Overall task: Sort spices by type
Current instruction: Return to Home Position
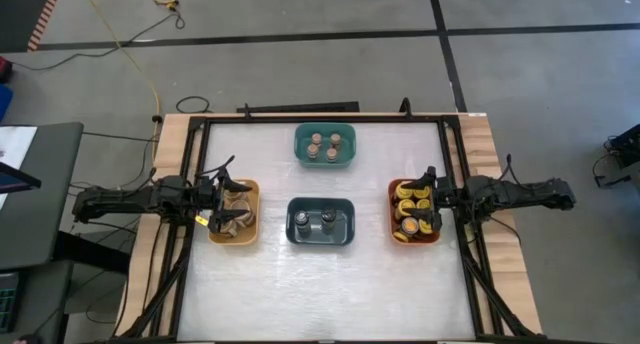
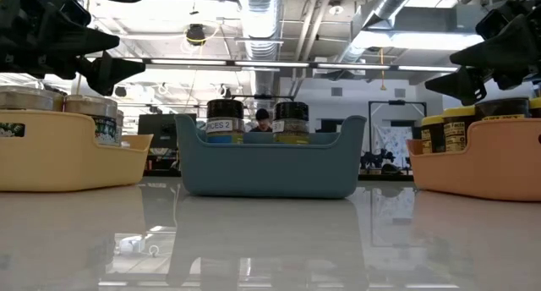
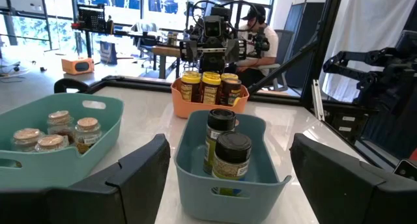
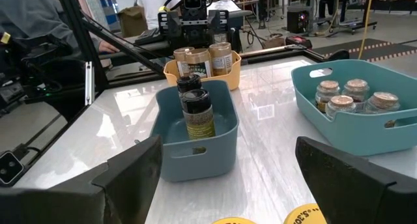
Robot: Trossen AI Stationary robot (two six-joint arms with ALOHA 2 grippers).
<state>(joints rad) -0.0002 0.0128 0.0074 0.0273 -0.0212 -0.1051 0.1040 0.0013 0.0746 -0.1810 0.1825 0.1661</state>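
Two dark-lidded jars (image 1: pixel 302 220) are standing upright side by side in the dark-blue bin (image 1: pixel 291 234) mid-table. Four brown-topped jars (image 1: pixel 325 145) are sitting bunched in the teal bin (image 1: pixel 298 134) beyond it. On my right the yellow-lidded jars (image 1: pixel 408 209) are packing the orange bin (image 1: pixel 392 199). I'm counting at least five, with my own gripper covering part of them. On my left the tan-topped jars (image 4: pixel 197 61) are filling the yellow bin (image 1: pixel 254 236). I'm making out three, possibly more hidden. Every jar I'm seeing is in a bin, and all four bins are resting on the white table (image 1: pixel 320 294). I'm judging these as light, stiff little cylinders with slick sides, likely slipping if pinched off-centre. I'd be taking one across the body just under the lid, coming straight down. Neighbours are touching, so finger room is looking tight. The left gripper (image 1: pixel 236 204) is hovering over the yellow bin, fingers spread wide, carrying nothing. The right gripper (image 1: pixel 425 200) is hovering over the orange bin, likewise spread and empty. Sorting is looking finished to me.
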